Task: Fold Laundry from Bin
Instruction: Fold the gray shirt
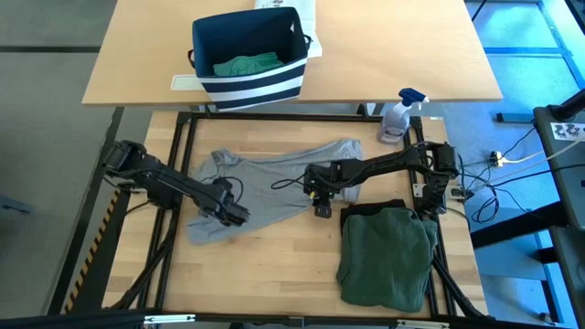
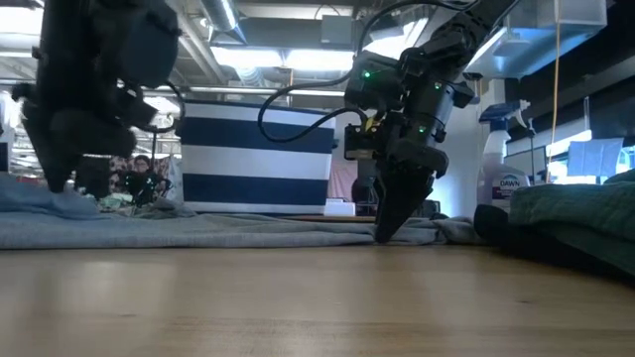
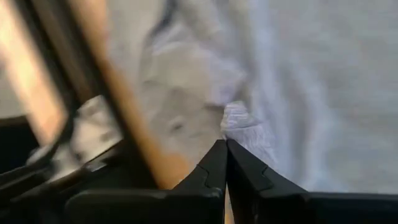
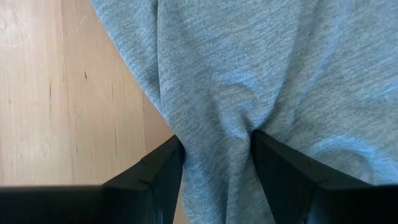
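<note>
A light grey garment point(image 1: 274, 174) lies spread flat on the wooden table. My left gripper point(image 1: 239, 217) is shut at the garment's near left part. My right gripper point(image 1: 322, 208) points down at its near right edge, part open astride the cloth. The dark navy bin point(image 1: 247, 55) with white stripes stands on the far table and holds a teal-green garment point(image 1: 245, 65). A folded dark green garment point(image 1: 388, 256) lies at the table's near right. My left gripper pinches a small pucker of the grey cloth point(image 3: 239, 123) at the free ends of its shut fingers, coming from above at a slant. The garment lies on the table around it. My right gripper is part open with grey cloth point(image 4: 217, 149) lying between its two fingers point(image 4: 171, 168), which point steeply down. Folds run into the gap from both sides. The cloth rests on the table point(image 2: 387, 236).
A spray bottle point(image 1: 398, 114) stands at the far right of the work table. The black frame rail point(image 1: 302, 117) runs along the far edge, with cables at the right. Bare wood point(image 1: 265, 274) lies along the near side, left of the green garment.
</note>
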`<state>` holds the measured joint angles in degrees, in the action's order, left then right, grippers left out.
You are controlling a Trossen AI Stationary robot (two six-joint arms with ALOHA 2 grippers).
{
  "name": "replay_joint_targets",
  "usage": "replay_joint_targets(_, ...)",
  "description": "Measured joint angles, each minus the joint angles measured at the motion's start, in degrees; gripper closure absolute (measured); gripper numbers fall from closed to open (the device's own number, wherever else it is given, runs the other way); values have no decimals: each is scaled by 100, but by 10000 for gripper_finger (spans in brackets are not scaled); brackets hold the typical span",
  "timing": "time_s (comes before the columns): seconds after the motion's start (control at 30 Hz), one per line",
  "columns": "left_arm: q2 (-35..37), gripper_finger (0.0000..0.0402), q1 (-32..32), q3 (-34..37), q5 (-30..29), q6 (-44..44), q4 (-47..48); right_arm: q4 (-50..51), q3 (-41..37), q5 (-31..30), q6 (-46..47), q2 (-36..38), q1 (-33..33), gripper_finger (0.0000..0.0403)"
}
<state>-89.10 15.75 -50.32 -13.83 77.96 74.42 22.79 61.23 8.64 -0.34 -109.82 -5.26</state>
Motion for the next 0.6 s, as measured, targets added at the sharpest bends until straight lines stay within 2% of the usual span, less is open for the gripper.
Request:
replay_joint_targets(0.2,257,401,48,-275,257,761,1634,2,0,0,2,0,0,205)
replay_joint_targets(0.4,403,401,-16,-286,341,693,1558,0,0,4,2,0,0,205)
replay_joint_targets(0.6,400,399,-251,-285,162,369,1557,15,2,56,9,0,0,205)
